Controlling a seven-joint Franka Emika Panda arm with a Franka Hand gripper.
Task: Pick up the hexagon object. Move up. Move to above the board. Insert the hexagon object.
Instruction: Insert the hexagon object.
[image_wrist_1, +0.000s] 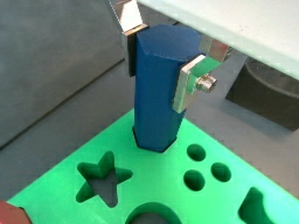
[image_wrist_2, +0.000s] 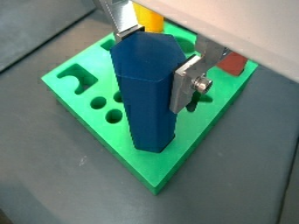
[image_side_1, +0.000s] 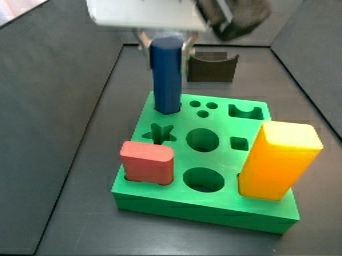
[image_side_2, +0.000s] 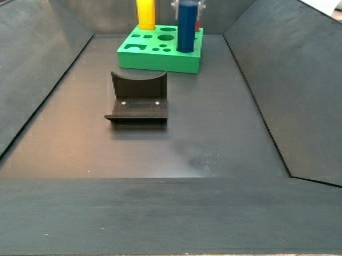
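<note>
The hexagon object (image_wrist_1: 158, 87) is a tall slim blue peg, upright, with its lower end at a corner of the green board (image_wrist_1: 163, 184). My gripper (image_wrist_1: 162, 54) is shut on its upper part, one silver finger on each side. Both wrist views show this; in a wrist view (image_wrist_2: 146, 87) the peg stands in the board (image_wrist_2: 82, 96) near an edge. In a side view the peg (image_side_1: 166, 75) stands at the board's (image_side_1: 201, 205) far left corner under the gripper (image_side_1: 168, 40). It also shows in a side view (image_side_2: 189, 25) on the board (image_side_2: 160, 62).
A tall yellow-orange block (image_side_1: 278, 158) and a short red block (image_side_1: 147, 163) stand on the board. The dark fixture (image_side_2: 138, 97) stands on the floor between the board and the near end. Sloped dark walls (image_side_2: 54, 70) bound the bin.
</note>
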